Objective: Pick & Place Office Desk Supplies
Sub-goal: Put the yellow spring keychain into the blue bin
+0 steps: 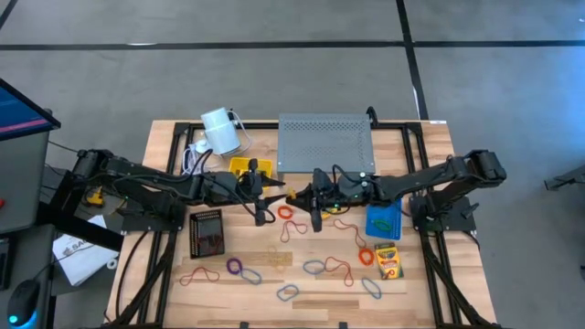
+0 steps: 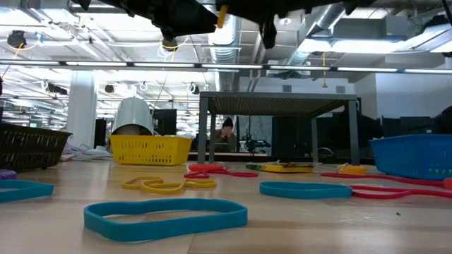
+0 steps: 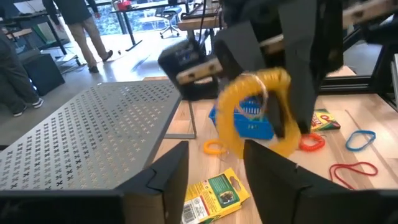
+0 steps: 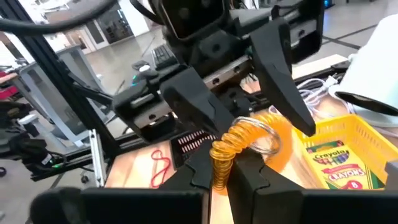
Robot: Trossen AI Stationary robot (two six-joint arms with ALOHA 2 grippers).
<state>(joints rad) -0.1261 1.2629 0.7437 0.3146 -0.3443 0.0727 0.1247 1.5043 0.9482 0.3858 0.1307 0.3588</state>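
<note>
A yellow-orange coiled band with a clear ring (image 4: 252, 140) is held in the air over the table's middle, between my two grippers (image 1: 292, 194). My right gripper (image 4: 221, 177) comes from the table's right and is shut on it. My left gripper (image 3: 214, 180) comes from the left and is open. Its fingers (image 4: 205, 112) stand on either side of the band without plainly touching it. Many rubber bands (image 1: 324, 268) lie flat on the table. A crayon box (image 1: 388, 262) lies near the right front, another lies below my right gripper, and one lies in the yellow basket (image 4: 333, 163). My right gripper pinches the band's tightly coiled orange part (image 4: 219, 155) between its two fingers. The fingers lie about level and come from the table's right side. The band is lifted clear of the table, and its yellow loop and clear ring stick out beyond the fingertips toward my left gripper.
A grey perforated shelf (image 1: 325, 143) stands at the far middle, with a white cylinder with cord (image 1: 219, 130) to its left. A yellow basket (image 1: 249, 168), a blue basket (image 1: 384, 222) and a black basket (image 1: 207, 233) stand around the grippers. People show in the room beyond.
</note>
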